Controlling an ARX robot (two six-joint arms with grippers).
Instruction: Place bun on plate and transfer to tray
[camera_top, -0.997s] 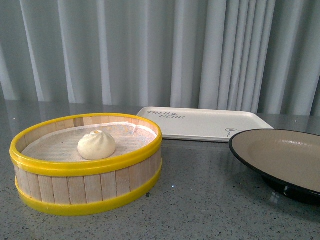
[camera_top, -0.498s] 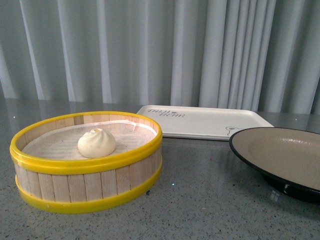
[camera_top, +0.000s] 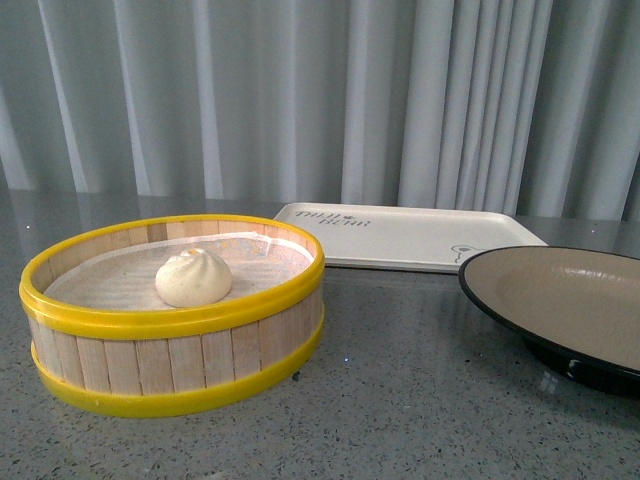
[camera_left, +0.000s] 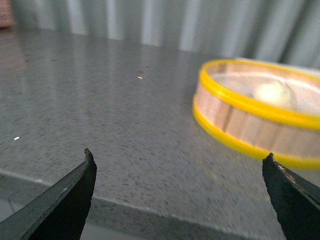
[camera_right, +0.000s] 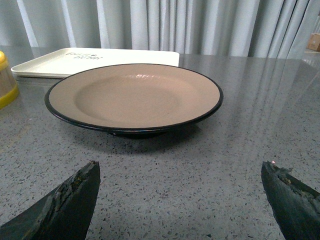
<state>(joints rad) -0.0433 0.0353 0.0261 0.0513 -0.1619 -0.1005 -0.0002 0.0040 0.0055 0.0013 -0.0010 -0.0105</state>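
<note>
Two steps lie ahead of us and neither is begun: the bun (camera_top: 193, 278) sits inside the steamer (camera_top: 180, 365) on the left of the worktop (camera_top: 400, 410), the plate (camera_top: 565, 300) stands bare on the right, and the tray (camera_top: 410, 238) lies behind them with nothing on it. We judge the job to be at its very start: the bun must first be lifted, then set on the plate, then the plate carried to the tray. Our left claw (camera_left: 179, 155) is spread wide and holds nothing, low by the near edge of the worktop and well short of the steamer. Our right claw (camera_right: 180, 166) is likewise wide and bare, facing the plate from near by. The front view shows all three things together but neither arm, and it cuts the plate off at its right side. The left wrist view alone shows the worktop's edge, and gives the bun only as a pale blur over the yellow rim. The right wrist view alone shows the plate whole, dark foot included, with the tray behind it and just a sliver of the steamer.
</note>
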